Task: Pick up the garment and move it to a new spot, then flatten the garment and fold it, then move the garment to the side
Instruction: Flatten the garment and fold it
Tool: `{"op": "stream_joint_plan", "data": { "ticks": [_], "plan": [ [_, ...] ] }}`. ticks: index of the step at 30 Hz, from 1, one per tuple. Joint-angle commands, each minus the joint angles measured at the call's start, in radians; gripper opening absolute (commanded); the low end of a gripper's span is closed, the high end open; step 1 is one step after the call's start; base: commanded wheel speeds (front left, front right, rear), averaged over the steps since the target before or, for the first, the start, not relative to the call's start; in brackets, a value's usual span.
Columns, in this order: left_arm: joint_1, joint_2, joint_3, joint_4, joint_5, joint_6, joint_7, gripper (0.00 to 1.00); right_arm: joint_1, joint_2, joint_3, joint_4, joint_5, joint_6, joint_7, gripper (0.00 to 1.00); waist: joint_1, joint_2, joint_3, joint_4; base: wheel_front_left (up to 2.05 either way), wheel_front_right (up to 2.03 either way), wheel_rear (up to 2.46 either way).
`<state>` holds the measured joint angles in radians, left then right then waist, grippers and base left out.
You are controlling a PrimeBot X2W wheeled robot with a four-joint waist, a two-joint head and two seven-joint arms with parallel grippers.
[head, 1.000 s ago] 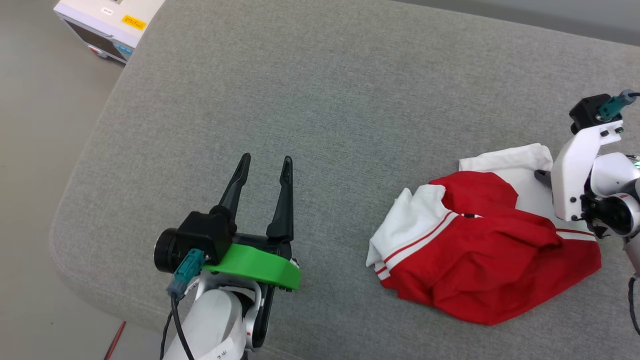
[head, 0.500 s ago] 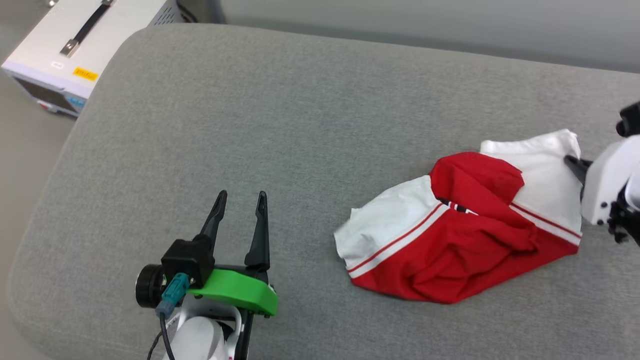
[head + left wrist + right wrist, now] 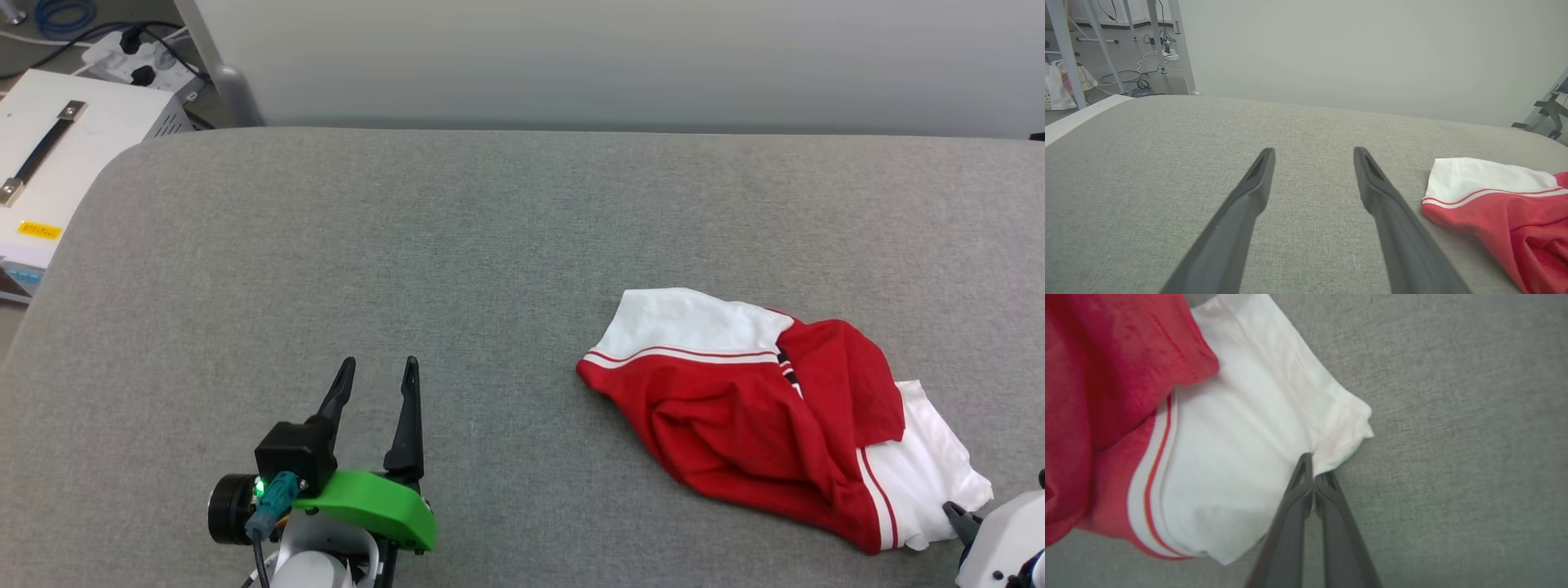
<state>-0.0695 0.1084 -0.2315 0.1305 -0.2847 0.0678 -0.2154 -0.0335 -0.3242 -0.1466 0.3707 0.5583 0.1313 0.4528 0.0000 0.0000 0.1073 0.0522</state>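
The garment (image 3: 759, 416), a red jersey with white sleeves and striped trim, lies crumpled on the right of the grey cushion (image 3: 490, 245). My right gripper (image 3: 953, 513) sits at the lower right corner, at the edge of its white sleeve. In the right wrist view the right gripper (image 3: 1312, 469) is shut, its tips pinching the hem of the garment (image 3: 1229, 457). My left gripper (image 3: 378, 363) stands open over bare cushion at the lower left, well apart from the garment. In the left wrist view the left gripper (image 3: 1314, 151) has nothing between its fingers, and the garment (image 3: 1494, 196) lies to the right.
A white equipment box (image 3: 49, 163) with a handle stands off the cushion's left edge, with a power strip (image 3: 139, 61) and cables behind it. A pale wall (image 3: 620, 57) runs along the cushion's far edge. Metal frame legs (image 3: 1167, 41) stand at the back left.
The head camera has tilted up, so the whole picture shifted. My right gripper closed on the white sleeve, and the garment turned, so the held sleeve now lies nearest me. The left gripper stayed open.
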Motion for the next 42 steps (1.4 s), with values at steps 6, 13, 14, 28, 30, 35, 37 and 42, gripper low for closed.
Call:
{"op": "stream_joint_plan", "data": {
  "ticks": [6, 13, 14, 28, 30, 35, 37, 42],
  "plan": [
    [0.012, 0.019, -0.006, -0.009, -0.008, 0.004, 0.024, 1.0, 0.025, 0.109, -0.069, -0.094, -0.084, -0.001, -0.093, 1.0, 0.0, 0.0, -0.009, -0.025, 0.0, 0.0, 0.0],
    [-0.016, 0.037, -0.006, -0.014, -0.012, 0.001, 0.053, 1.0, 0.018, 0.178, -0.089, -0.207, -0.185, -0.001, -0.318, 1.0, 0.0, 0.0, -0.007, -0.033, 0.0, 0.0, 0.0],
    [-0.023, 0.039, -0.009, -0.015, -0.011, 0.0, 0.06, 1.0, 0.018, 0.184, -0.083, -0.221, -0.196, -0.001, -0.344, 1.0, 0.0, 0.0, -0.007, -0.037, 0.0, 0.0, 0.0],
    [-0.331, 0.05, -0.121, 0.085, -0.057, -0.138, 0.389, 1.0, 0.003, 0.243, 0.086, -0.443, -0.268, -0.001, -0.452, 1.0, 0.0, 0.0, 0.096, -0.177, 0.0, 0.0, 0.0],
    [-0.389, 0.045, -0.152, 0.131, -0.068, -0.158, 0.463, 1.0, -0.007, 0.242, 0.101, -0.457, -0.266, -0.001, -0.456, 1.0, 0.0, 0.0, 0.117, -0.201, 0.0, 0.0, 0.0],
    [-0.498, 0.048, -0.222, 0.235, -0.083, -0.184, 0.598, 1.0, -0.027, 0.24, 0.134, -0.478, -0.258, -0.001, -0.472, 1.0, 0.0, 0.0, 0.165, -0.246, 0.0, 0.0, 0.0],
    [-0.536, 0.055, -0.252, 0.279, -0.085, -0.19, 0.644, 1.0, -0.033, 0.241, 0.145, -0.484, -0.254, -0.001, -0.478, 1.0, 0.0, 0.0, 0.183, -0.259, 0.0, 0.0, 0.0],
    [-0.618, 0.091, -0.327, 0.386, -0.082, -0.196, 0.735, 1.0, -0.042, 0.247, 0.16, -0.487, -0.243, -0.001, -0.486, 1.0, 0.0, 0.0, 0.219, -0.283, 0.0, 0.0, 0.0]
  ]
}}
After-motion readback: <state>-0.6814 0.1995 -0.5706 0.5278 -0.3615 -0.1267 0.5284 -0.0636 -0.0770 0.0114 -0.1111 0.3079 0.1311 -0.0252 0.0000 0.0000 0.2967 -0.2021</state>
